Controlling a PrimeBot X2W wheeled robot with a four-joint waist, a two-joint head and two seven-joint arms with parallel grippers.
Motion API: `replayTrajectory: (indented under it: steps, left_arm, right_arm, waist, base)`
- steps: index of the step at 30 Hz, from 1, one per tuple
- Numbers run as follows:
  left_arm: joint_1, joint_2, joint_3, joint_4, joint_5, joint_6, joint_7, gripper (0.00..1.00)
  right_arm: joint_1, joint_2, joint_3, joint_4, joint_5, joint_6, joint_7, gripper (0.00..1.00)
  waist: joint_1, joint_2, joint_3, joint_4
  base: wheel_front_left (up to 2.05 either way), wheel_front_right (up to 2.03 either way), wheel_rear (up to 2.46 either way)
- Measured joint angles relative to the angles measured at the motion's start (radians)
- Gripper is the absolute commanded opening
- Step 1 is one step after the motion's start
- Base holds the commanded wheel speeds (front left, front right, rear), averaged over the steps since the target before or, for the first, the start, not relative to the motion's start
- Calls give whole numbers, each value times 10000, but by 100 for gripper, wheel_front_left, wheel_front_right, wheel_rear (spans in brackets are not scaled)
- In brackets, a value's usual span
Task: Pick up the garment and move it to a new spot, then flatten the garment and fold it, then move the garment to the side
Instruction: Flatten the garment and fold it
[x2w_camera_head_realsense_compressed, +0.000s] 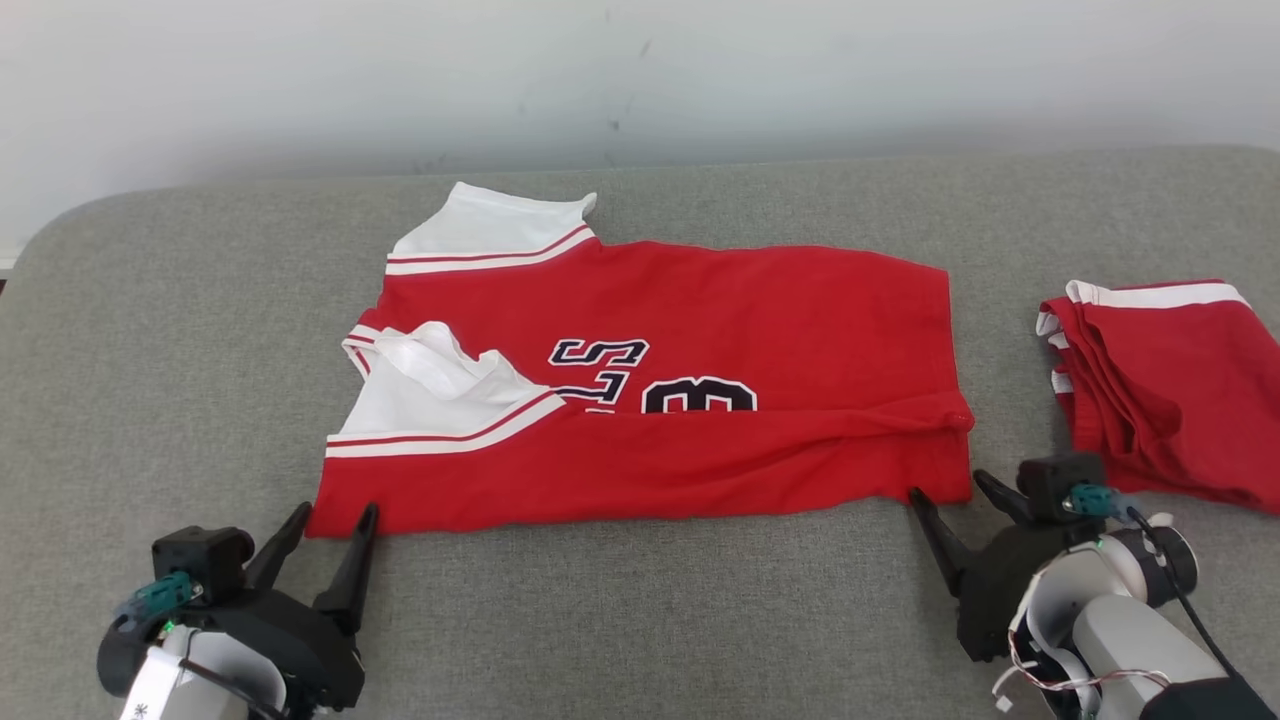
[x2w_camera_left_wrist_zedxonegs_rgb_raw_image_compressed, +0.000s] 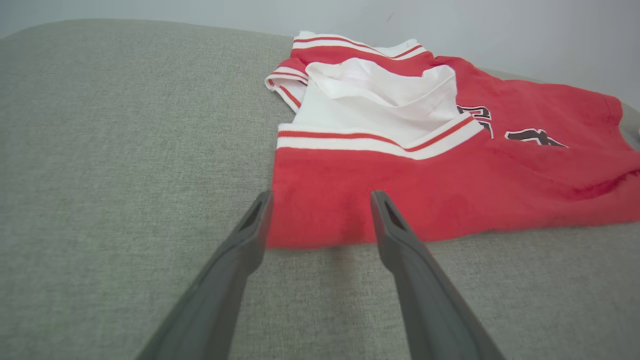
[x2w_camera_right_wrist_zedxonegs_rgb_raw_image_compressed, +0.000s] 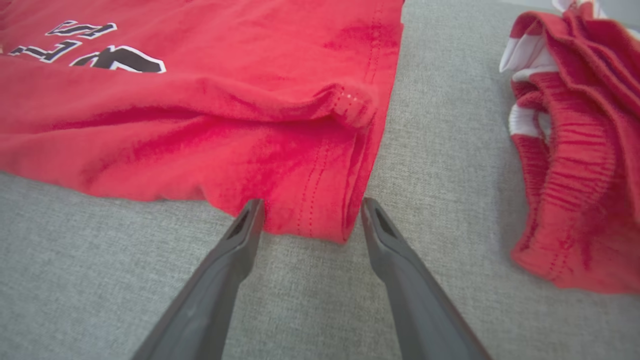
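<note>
Near edge first: left gripper (x2w_camera_head_realsense_compressed: 338, 510) at 7 o'clock of the head view, fingers spread, tips straddling the near-left corner of the red jersey (x2w_camera_head_realsense_compressed: 700, 330); nothing pinched. In the left wrist view the corner sits between the tips. Right gripper (x2w_camera_head_realsense_compressed: 948, 485) at 5 o'clock, fingers likewise apart, tips at the near-right hem corner, also holding nothing. Jersey lies flat on the grey cushion (x2w_camera_head_realsense_compressed: 150, 350), directly at 12 o'clock from both grippers. Long axis runs 9 to 3 o'clock, collar and white sleeves (x2w_camera_head_realsense_compressed: 440, 400) toward 9, hem toward 3. Each arm is at its own corner, neither nearer. Judgement: fold under way, a lengthwise ridge shows above the near edge; next grip likely takes both corners, carrying toward 12. Folded red shorts (x2w_camera_head_realsense_compressed: 1170, 390) at 3 o'clock, apart.
</note>
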Motion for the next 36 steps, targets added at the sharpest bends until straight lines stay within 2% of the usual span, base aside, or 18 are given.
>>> replayTrajectory:
  steps: [10,18,19,20,21,22,23,24,25,36]
  left_arm:
    - [-306,-107,-176,897,17,-17,280,100]
    - [-483,-261,-198,1392,-10,-196,408,100]
    - [-512,-290,-199,1461,-10,-199,414,100]
    - [-528,-314,-201,1517,-10,-201,424,100]
    - [-556,-347,-188,1570,-40,-203,424,100]
    - [-595,-376,-180,1626,-96,-236,437,49]
    - [-629,-387,-188,1668,-96,-290,439,38]
    - [-646,-389,-186,1714,-96,-291,439,5]
    - [-655,-391,-188,1783,-98,-303,447,0]
    - [-661,-589,-316,2240,-123,-516,433,0]
  right_arm:
    - [-214,123,63,240,-67,-169,174,100]
    - [-318,157,90,339,-67,-173,222,100]
    - [-326,165,104,353,-67,-173,224,92]
    - [-337,178,113,359,-67,-173,224,67]
    - [-349,194,123,370,-67,-171,224,32]
    - [-362,213,140,382,-67,-171,236,12]
    - [-385,232,155,399,-67,-167,249,0]
    - [-419,257,165,422,-67,-159,249,0]
    - [-464,282,176,449,-67,-151,253,0]
    - [-416,297,163,740,-56,-65,150,0]
  waist:
    - [0,0,158,-139]
    - [0,0,224,-159]
    - [1,0,230,-152]
    - [1,0,235,-144]
    - [0,0,238,-135]
    - [0,0,241,-126]
    - [0,1,243,-116]
    - [0,0,245,-107]
    - [1,0,246,-98]
    - [0,2,38,-34]
  base:
    - [0,0,0]
    - [0,0,0]
    - [0,0,0]
    - [0,0,0]
    - [0,0,0]
    - [0,0,0]
    - [0,0,0]
    - [0,0,0]
    - [0,0,0]
    - [0,0,0]
